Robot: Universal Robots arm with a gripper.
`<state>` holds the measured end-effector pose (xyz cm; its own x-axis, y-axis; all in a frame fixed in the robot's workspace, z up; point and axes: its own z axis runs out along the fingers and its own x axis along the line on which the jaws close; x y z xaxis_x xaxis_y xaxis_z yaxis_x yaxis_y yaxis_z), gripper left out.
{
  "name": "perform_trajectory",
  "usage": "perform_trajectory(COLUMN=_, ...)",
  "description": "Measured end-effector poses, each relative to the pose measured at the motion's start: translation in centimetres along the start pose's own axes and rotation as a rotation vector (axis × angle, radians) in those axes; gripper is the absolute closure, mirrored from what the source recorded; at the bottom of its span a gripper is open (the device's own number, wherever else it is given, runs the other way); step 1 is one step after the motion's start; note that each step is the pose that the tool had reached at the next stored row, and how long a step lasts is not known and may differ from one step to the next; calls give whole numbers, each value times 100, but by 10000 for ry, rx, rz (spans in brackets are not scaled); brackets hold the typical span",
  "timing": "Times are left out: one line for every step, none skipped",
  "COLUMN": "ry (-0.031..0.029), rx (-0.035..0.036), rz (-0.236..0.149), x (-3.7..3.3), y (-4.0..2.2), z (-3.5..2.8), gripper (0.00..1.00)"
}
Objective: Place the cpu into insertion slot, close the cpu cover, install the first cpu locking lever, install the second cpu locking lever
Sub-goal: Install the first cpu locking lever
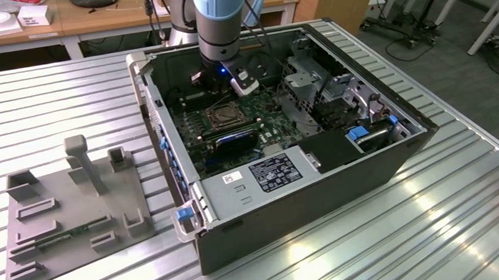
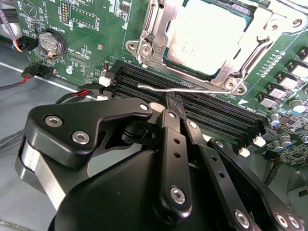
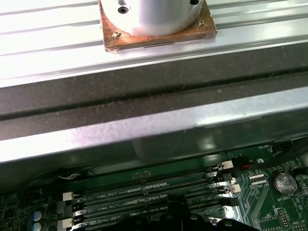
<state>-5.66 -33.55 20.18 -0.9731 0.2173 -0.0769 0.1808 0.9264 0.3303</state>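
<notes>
Hand (image 2: 173, 102) closed, tips together, down right at the thin locking lever (image 2: 192, 88) lying along the memory slots (image 2: 211, 110). Already seated in insertion slot (image 1: 221, 116): cpu (image 2: 207, 33), with cpu cover (image 2: 267, 21) down flat over its edges, so first two steps apparently done. Lever at the hand seemingly not yet hooked, other lever (image 2: 257, 48) unclear whether latched; lever steps likely left.

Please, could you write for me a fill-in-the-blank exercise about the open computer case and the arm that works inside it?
1. The cpu cover is ____ over the cpu.
2. The gripper is nearest to a thin metal ____ beside the memory slots.
3. The motherboard is ____ in colour.
Missing words: closed; lever; green.
</notes>
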Motion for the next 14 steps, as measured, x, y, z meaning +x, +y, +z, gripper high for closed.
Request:
perform_trajectory(ry=0, rx=0, rz=-1, x=0, y=0, z=0, gripper=89)
perform_trajectory(ry=0, rx=-1, rz=-1, x=0, y=0, z=0, gripper=89)
perform_trajectory(ry=0, rx=-2, rz=-1, x=0, y=0, z=0, gripper=89)
perform_trajectory(ry=0, rx=-2, rz=0, x=0, y=0, z=0, gripper=89)
perform_trajectory(ry=0, rx=-2, rz=-1, x=0, y=0, z=1, gripper=89)
perform_trajectory(ry=1, rx=-1, rz=-1, x=0, y=-1, z=1, gripper=89)
perform_trajectory(ry=1, rx=-1, rz=-1, x=0, y=-1, z=1, gripper=89)
perform_trajectory(ry=0, rx=0, rz=0, x=0, y=-1, z=1, gripper=89)
perform_trajectory(ry=0, rx=-1, rz=0, x=0, y=-1, z=1, gripper=89)
perform_trajectory(ry=1, rx=-1, rz=0, x=0, y=0, z=1, gripper=89)
perform_trajectory(ry=1, rx=-1, rz=0, x=0, y=1, z=-5, gripper=89)
perform_trajectory(ry=1, rx=-1, rz=1, x=-1, y=5, z=-14, gripper=89)
perform_trajectory(ry=0, rx=-1, rz=2, x=-2, y=9, z=-25, gripper=89)
perform_trajectory(ry=0, rx=0, rz=3, x=-3, y=12, z=-34, gripper=89)
